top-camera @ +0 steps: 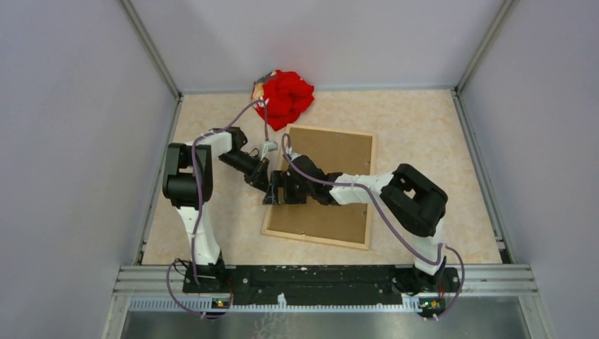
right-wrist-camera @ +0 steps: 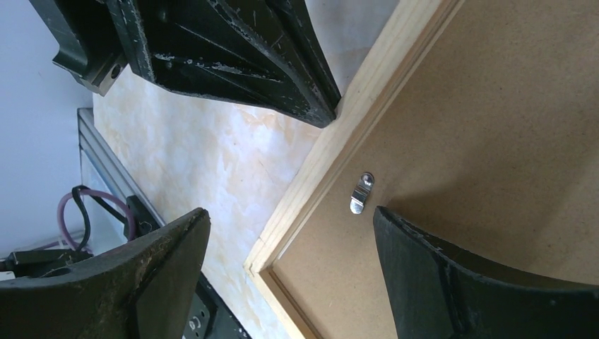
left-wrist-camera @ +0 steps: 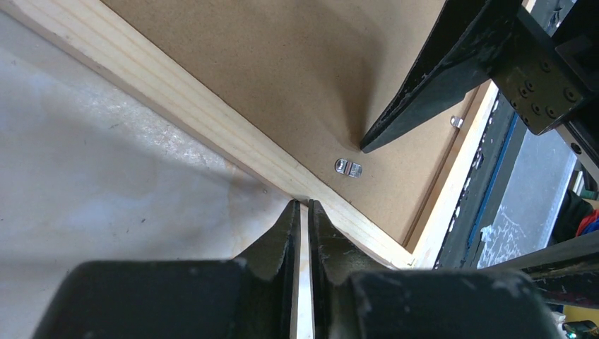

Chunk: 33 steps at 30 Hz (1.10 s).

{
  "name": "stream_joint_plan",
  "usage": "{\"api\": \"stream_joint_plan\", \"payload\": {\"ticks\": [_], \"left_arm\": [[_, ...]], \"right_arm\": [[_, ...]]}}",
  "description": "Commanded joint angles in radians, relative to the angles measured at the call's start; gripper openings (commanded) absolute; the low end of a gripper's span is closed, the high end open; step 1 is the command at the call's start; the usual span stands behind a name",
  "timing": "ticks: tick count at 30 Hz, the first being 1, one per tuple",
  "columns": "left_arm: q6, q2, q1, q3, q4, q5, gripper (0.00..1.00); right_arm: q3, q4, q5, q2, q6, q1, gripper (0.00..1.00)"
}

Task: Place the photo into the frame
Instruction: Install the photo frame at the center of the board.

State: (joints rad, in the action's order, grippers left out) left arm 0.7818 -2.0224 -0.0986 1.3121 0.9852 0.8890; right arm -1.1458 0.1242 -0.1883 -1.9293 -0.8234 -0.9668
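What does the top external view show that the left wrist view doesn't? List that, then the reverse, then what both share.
Only top external: the red cloth bundle at the table's far edge, both arms whole, and the full outline of the frame.
Only left wrist: the thin slit between the nearly closed fingers of the left gripper.
Both: the frame lying back up, its brown board, the left gripper at the frame's left edge, and the right gripper beside it.
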Motion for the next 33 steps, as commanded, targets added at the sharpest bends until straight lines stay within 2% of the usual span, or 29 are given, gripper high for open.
{"api": "stream_joint_plan", "payload": {"ticks": [1,25,33], "left_arm": [[0.017,0.001,-0.004,-0.017,-0.022,0.020,0.12],[0.022,0.014,-0.004,-0.026,-0.032,0.016,0.12],[0.024,0.016,-0.004,-0.031,-0.036,0.014,0.12]], "right_arm": [[-0.033,0.038,-0.012,-0.027,-0.012,-0.016,0.85],[-0.046,0.091,-0.031,-0.070,-0.074,-0.026,0.84],[-0.041,0.097,0.014,-0.074,-0.086,-0.027,0.84]]}}
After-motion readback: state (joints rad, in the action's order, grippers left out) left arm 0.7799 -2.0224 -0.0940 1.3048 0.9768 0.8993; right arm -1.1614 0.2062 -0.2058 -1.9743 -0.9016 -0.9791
